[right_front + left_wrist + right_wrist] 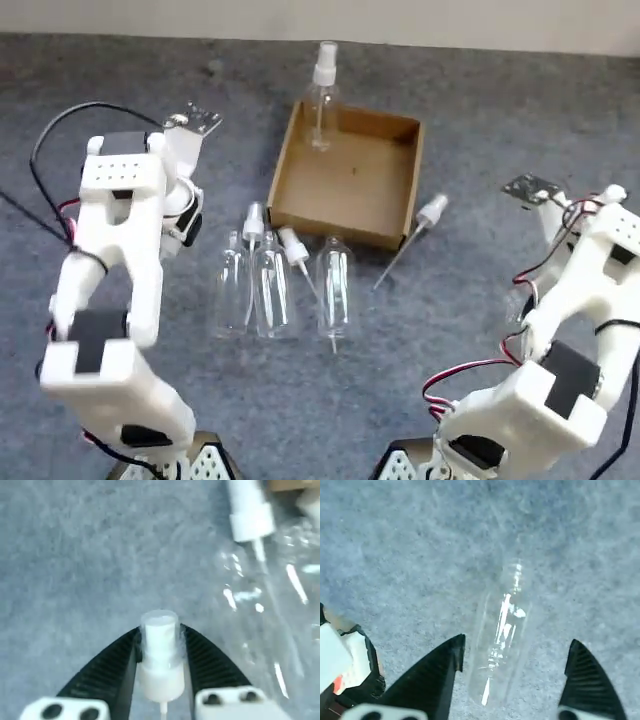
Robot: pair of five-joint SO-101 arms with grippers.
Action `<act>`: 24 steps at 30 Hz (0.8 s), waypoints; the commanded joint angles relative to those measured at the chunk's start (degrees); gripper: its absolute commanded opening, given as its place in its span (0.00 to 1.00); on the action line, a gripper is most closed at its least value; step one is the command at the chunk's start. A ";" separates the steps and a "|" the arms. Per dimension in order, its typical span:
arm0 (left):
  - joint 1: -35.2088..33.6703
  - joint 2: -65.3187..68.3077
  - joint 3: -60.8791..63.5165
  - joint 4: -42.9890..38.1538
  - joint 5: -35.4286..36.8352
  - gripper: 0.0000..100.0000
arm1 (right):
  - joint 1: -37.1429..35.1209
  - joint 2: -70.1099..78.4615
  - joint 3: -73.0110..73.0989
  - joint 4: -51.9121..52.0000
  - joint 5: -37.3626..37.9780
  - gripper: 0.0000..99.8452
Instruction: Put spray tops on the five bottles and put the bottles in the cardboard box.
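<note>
- Left gripper point(160, 629) is pinching a white spray top point(160, 662) around its collar, with the nozzle end poking out past the fingertips above the grey carpet point(75, 555).
- Right gripper point(517, 640) is hanging spread wide over a clear bottle point(502, 630) lying on the carpet, with 1 jaw on either side and neither appearing to touch it.
- 3 more bottles point(270, 285) are lying side by side in front of the cardboard box point(290, 130), while 1 capped bottle point(322, 100) is standing at the box's far wall.
- 1 loose top point(430, 212) is lying beside the box's near corner, trailing its thin tube.
- Likely handling: the bottles look light, thin-walled and slick, so they may roll or buckle. A gentle grip across the mid-body looks safest, and the tops are best held by the stiff collar, clear of the bendy tube.
</note>
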 commanded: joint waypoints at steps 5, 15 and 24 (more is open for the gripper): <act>8.22 -24.04 19.03 -2.11 4.22 0.00 | 1.71 2.59 -0.22 -0.31 3.25 0.28; 9.54 -36.18 30.81 -5.19 4.40 0.00 | 1.01 -3.38 17.63 -16.92 0.62 0.28; 9.54 -36.18 31.78 -5.54 4.40 0.00 | 1.27 -4.35 25.19 -28.88 -11.52 0.15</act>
